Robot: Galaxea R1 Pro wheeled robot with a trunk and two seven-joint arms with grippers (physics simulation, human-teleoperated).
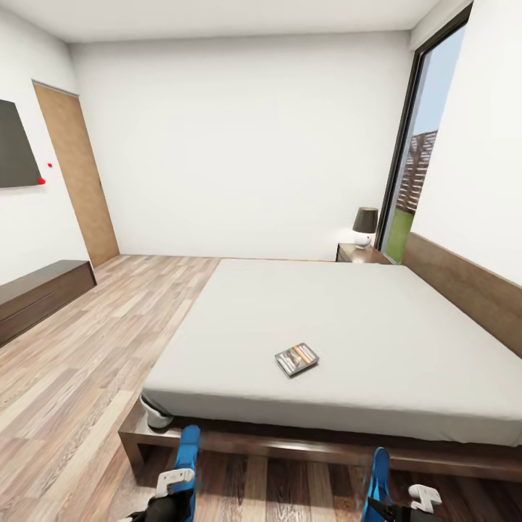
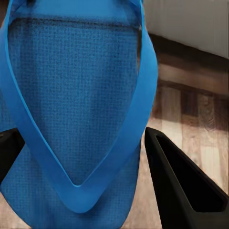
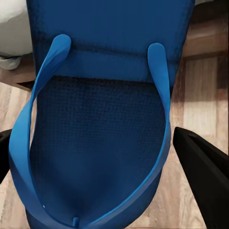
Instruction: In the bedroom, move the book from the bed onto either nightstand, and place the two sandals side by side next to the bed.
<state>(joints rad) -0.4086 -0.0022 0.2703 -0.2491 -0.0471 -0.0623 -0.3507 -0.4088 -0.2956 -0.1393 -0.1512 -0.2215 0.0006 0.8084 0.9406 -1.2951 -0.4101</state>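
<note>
Head view puts you at a long side of the bed (image 1: 406, 319), with a blue sandal standing up at each lower corner of the picture: the left sandal (image 1: 187, 464) over the left gripper (image 1: 168, 493), the right sandal (image 1: 377, 475) over the right gripper (image 1: 406, 507). Both sandals run with their long axes pointing away from you, toward the bed frame, and they are well apart from each other, with bare wooden floor (image 1: 87, 377) between them.

In the left wrist view the left sandal (image 2: 76, 109) fills the space between your two dark fingers (image 2: 181, 186); the fingers sit at its edges, so you appear to have it clamped, though the contact itself is hard to see. The right wrist view reads the same: the right sandal (image 3: 102, 129) lies between the fingers (image 3: 205, 176), seemingly held.

What the coming move turns on is that gap. To leave the pair side by side beside the bed, you would need to bring the two arms toward each other, keep both long axes parallel, then lower them to the floor.

The book (image 1: 297, 359) lies flat on the mattress near the long side closest to you, slightly nearer your right arm. The nightstand (image 1: 360, 254) with its lamp (image 1: 365, 226) stands far off at the headboard end.
</note>
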